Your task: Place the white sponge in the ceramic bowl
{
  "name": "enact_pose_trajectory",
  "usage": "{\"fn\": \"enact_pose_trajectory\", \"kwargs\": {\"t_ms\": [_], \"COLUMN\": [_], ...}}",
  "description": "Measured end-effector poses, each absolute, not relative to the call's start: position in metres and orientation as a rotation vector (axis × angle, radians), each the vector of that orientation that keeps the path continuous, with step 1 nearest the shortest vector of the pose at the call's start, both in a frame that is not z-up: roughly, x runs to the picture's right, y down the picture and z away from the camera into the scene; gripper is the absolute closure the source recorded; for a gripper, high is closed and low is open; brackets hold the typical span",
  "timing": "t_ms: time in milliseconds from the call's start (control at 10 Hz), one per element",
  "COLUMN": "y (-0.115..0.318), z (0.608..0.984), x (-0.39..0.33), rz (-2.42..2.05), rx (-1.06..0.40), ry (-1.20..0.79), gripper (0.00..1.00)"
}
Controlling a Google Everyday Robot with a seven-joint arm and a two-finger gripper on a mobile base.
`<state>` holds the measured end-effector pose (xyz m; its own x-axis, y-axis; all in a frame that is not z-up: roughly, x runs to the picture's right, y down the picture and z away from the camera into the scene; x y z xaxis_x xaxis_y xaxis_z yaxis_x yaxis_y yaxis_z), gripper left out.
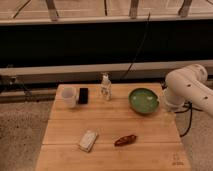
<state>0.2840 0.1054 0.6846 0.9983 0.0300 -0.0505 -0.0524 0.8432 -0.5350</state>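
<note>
Your gripper hangs at the right edge of the table, just on the near side of the ceramic bowl. Its jaws are spread with nothing between them. The white sponge lies flat on the near left part of the table, well apart from the gripper, so you have most of the width to cross. The likeliest trouble, I'd judge, lies along that path: a low sweep could knock the reddish-brown object lying between sponge and gripper, or the carry could clip the bowl's rim. The sponge is thin, so a shallow descent may close on air and a hard one may jam the fingertips into the wood. Letting go too early would drop it short of the bowl. A white mug, a black object and a small white bottle stand along the far side. The pale wooden table sits on a speckled floor, with a dark wall and a black cable behind.
</note>
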Motion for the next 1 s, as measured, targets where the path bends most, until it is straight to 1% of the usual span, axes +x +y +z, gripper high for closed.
{"fn": "enact_pose_trajectory", "kwargs": {"t_ms": [500,800,1000], "y": [0.110,0.114,0.115], "z": [0.688,0.688,0.690], "x": [0.228,0.214,0.186], "rz": [-0.036,-0.099,-0.150], "rx": [-0.603,-0.618,-0.626], "ry": [0.042,0.036,0.022], "gripper": [0.20,0.20,0.20]}}
